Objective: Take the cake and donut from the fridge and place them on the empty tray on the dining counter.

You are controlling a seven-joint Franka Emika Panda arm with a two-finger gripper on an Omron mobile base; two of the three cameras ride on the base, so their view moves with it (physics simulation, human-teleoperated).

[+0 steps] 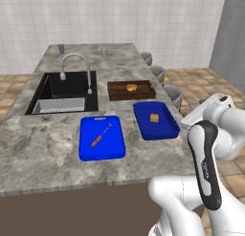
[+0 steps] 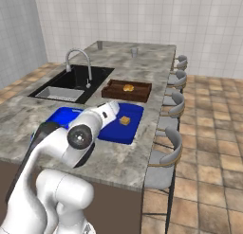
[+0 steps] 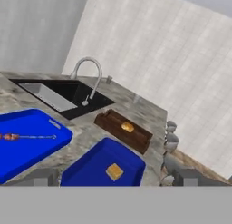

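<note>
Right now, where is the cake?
The cake lies inside the navy tray on the dining counter, just in front of the brown wooden tray.

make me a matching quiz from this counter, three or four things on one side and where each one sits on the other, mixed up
Things:
1. cake
2. golden bun
3. skewer
4. tap

Places:
A. on the bright blue board
B. over the black sink
C. in the dark navy tray
D. in the brown wooden tray

Pairs: 1-C, 2-D, 3-A, 4-B

above tray (image 1: 143, 121): free | behind: wooden tray (image 1: 115, 91) | left: blue board (image 1: 86, 144)
</note>
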